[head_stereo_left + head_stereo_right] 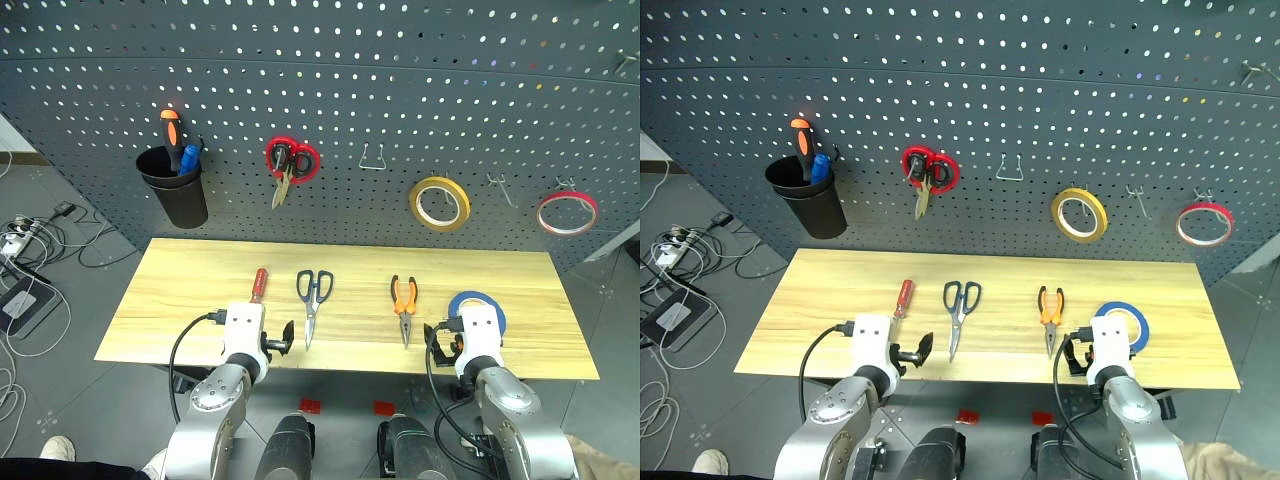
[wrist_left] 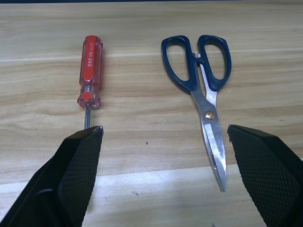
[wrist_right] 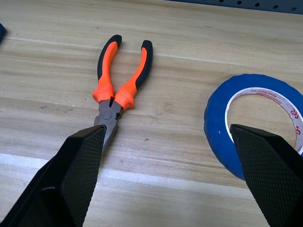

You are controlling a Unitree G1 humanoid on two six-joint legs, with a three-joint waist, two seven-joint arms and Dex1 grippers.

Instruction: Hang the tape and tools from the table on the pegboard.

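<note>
Four items lie in a row on the table (image 1: 180,275), in front of the pegboard (image 1: 330,90).

Going from the robot's left to its right: a small red-handled screwdriver (image 1: 259,285), handle toward the pegboard; steel scissors (image 1: 312,300) with dark blue-black handles, closed, blades pointing to the near edge; orange-and-black pliers (image 1: 404,305), handles slightly spread, nose toward the near edge; and the blue tape (image 3: 246,123), a thin ring with a white core, lying flat near the right end. All are apart from one another. The pegboard is dark grey, dotted with holes, with metal hooks.
</note>
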